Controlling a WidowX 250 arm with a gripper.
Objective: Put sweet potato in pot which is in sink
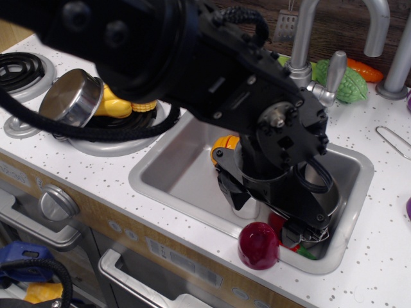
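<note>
The dark red sweet potato (258,245) sits on the front rim of the sink (173,176), right of its middle. My gripper (266,215) hangs low over the sink just behind the sweet potato; its black fingers (231,192) stand apart and hold nothing. The steel pot (329,196) is in the right part of the sink, mostly hidden behind my gripper, with only a piece of its shiny wall and a wire handle showing.
An orange ridged toy (223,145) lies in the sink behind my gripper. A red and green item (302,250) shows at the sink's front right. A steel pot (72,97) and a yellow toy (115,104) sit on the burner at left. The faucet (307,45) and a green toy (350,80) stand behind.
</note>
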